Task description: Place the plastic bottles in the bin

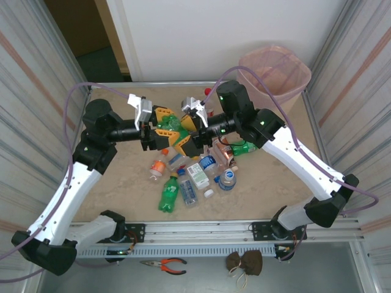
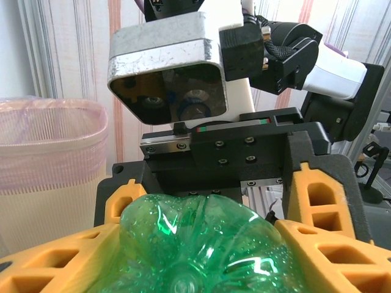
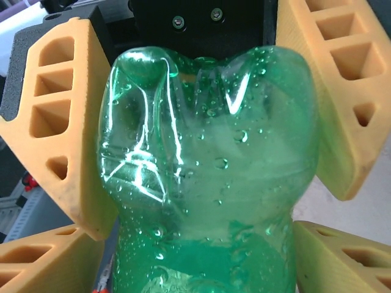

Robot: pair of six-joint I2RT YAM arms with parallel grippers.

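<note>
Table (image 1: pixel 122 177) of pale board takes up the middle of the overhead view, walled by ribbed panels. From the near corners the left arm (image 1: pixel 67 183) and the right arm (image 1: pixel 293 152) reach in and meet nose to nose above its far half. At the far right corner stands the bin (image 1: pixel 300 79), beige with a pink bag over its rim, well apart from the meeting point.

Between the arms, the left gripper (image 1: pixel 170 124) is clamped on the green bottle (image 3: pixel 208 165). Its orange fingers (image 3: pixel 67 122) press against both sides of the crumpled body and hold it off the table. Facing it, the right gripper (image 1: pixel 182 132) has its fingers set at either flank of the same bottle, just beside the plastic or touching it; whether they grip I cannot tell.

On the table the other bottles (image 1: pixel 201 165) lie in a loose heap below the grippers, with a second green one (image 1: pixel 169 194) on its side at the heap's near left. A white cap (image 1: pixel 209 193) lies loose near it. Pliers (image 1: pixel 166 264) with orange handles rest on the ledge in front of the table.
</note>
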